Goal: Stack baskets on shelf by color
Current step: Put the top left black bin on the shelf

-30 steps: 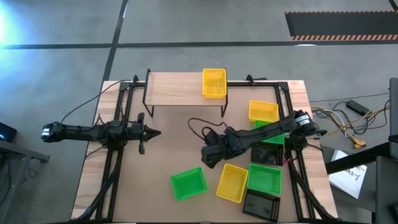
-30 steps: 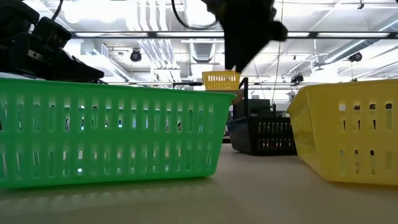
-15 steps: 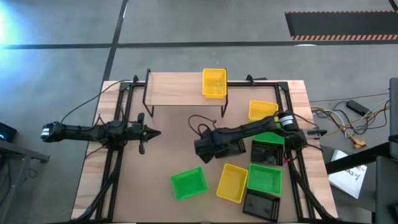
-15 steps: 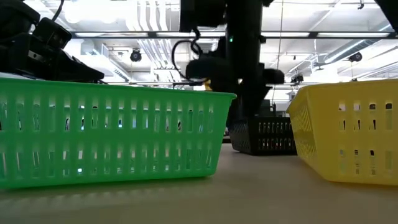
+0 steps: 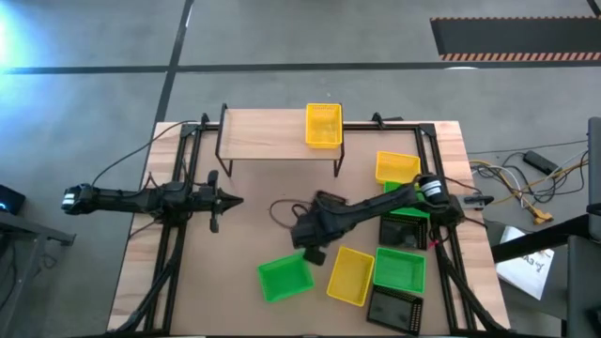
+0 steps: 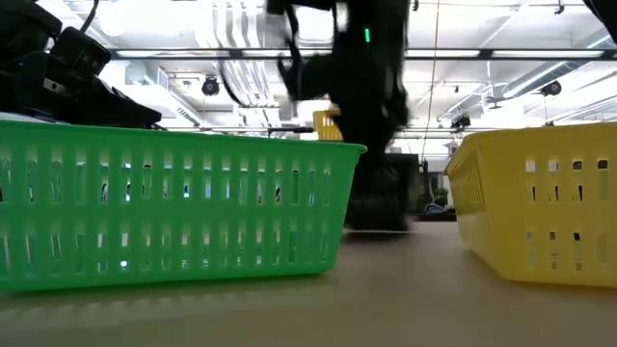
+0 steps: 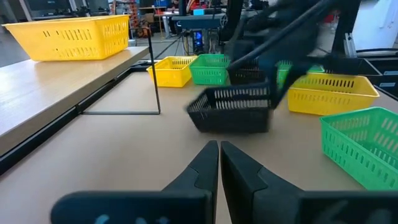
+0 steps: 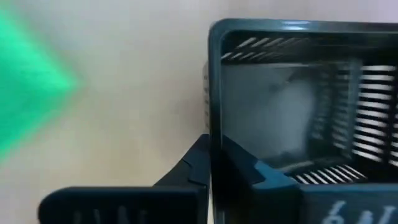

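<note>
My right gripper (image 8: 214, 146) is shut on a black basket (image 7: 233, 112) with perforated sides, near the table's middle (image 5: 308, 237), in front of the light-wood shelf (image 5: 272, 131). One yellow basket (image 5: 323, 125) stands on the shelf's right end. My left gripper (image 7: 219, 149) is shut on nothing and waits at the table's left (image 5: 237, 199). On the table rest a green basket (image 5: 285, 278) and a yellow basket (image 5: 350, 275) at the near side, with more baskets at the right. My right gripper has one wall of the black basket at its rim (image 8: 214, 93), one finger outside (image 8: 196, 158) and one inside the basket. The fingers come from above, pointing down into the open top. Whether the basket's bottom is clear of the table I cannot tell.
At the right lie a yellow basket (image 5: 396, 168), a green basket (image 5: 406, 202), a black basket (image 5: 402, 233), a green basket (image 5: 399, 268) and a black basket (image 5: 392, 308). Black frame rails (image 5: 188, 169) run along the table's sides.
My right gripper has come down. The black basket, which stood still on the table half a second ago, has moved left.
</note>
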Controlling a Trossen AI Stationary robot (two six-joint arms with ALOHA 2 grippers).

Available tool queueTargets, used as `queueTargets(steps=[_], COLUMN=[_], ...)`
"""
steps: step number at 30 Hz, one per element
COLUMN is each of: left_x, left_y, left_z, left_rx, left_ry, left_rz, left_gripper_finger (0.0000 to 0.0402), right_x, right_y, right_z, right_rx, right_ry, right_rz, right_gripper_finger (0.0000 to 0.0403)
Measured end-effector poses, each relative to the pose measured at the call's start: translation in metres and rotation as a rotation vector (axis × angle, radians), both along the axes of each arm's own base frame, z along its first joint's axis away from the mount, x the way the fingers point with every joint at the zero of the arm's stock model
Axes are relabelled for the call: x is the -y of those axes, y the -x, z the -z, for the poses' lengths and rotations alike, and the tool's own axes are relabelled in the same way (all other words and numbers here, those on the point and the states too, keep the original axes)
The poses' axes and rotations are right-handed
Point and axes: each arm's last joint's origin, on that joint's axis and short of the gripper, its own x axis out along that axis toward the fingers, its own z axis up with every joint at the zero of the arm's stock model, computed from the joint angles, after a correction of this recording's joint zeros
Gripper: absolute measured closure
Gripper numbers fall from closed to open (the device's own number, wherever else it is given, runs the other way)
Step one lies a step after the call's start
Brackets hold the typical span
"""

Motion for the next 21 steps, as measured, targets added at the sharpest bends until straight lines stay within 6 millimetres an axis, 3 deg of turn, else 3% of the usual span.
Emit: queueTargets(steps=[5,9,12,15,21], left_x=[0.000,0.000,0.000,0.000,0.000], left_y=[0.000,0.000,0.000,0.000,0.000], left_z=[0.000,0.000,0.000,0.000,0.000], left_rx=[0.000,0.000,0.000,-0.001,0.001], left_ry=[0.000,0.000,0.000,0.000,0.000], left_rz=[0.000,0.000,0.001,0.001,0.000], left_gripper_finger=[0.0399,0.0399,0.0399,0.0399,0.0399], right_x=[-0.021,-0.007,0.024,0.067,0.153], right_y=[-0.019,-0.035,-0.042,-0.046,-0.044], right_z=[-0.054,-0.105,-0.133,-0.150,-0.147], right_rx=[0.210,0.415,0.483,0.507,0.476], right_ry=[0.042,0.178,0.303,0.360,0.339], right_rz=[-0.367,-0.445,-0.425,-0.384,-0.333], right_gripper_finger=[0.0393,0.0394,0.0394,0.0394,0.0394])
